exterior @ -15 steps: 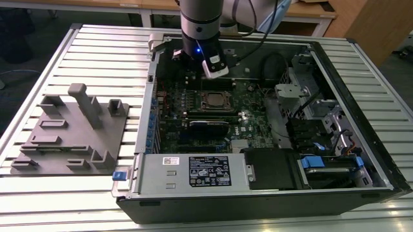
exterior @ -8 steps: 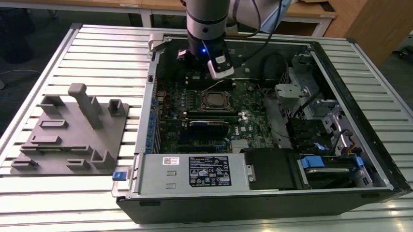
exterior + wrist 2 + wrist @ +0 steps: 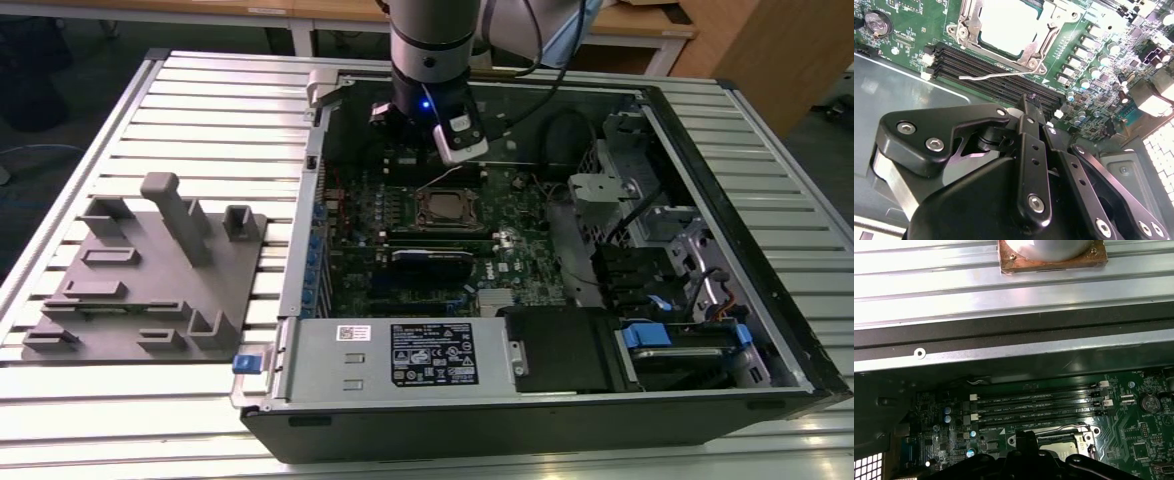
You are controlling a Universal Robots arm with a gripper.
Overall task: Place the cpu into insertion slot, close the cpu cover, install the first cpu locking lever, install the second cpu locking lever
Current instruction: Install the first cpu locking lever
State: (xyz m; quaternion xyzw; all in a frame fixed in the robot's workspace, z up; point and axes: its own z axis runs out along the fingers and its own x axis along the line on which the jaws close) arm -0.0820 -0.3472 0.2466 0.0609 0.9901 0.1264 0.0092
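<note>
In the exterior view the pincer hangs inside the open computer case, over the motherboard's far edge. The insertion slot lies mid-board. In the second wrist view the cpu sits in the slot with the cpu cover down around it. A thin locking lever juts free over the memory slots. The fingers are clenched together, empty. In the first wrist view the pincer hovers just beside the slot.
</note>
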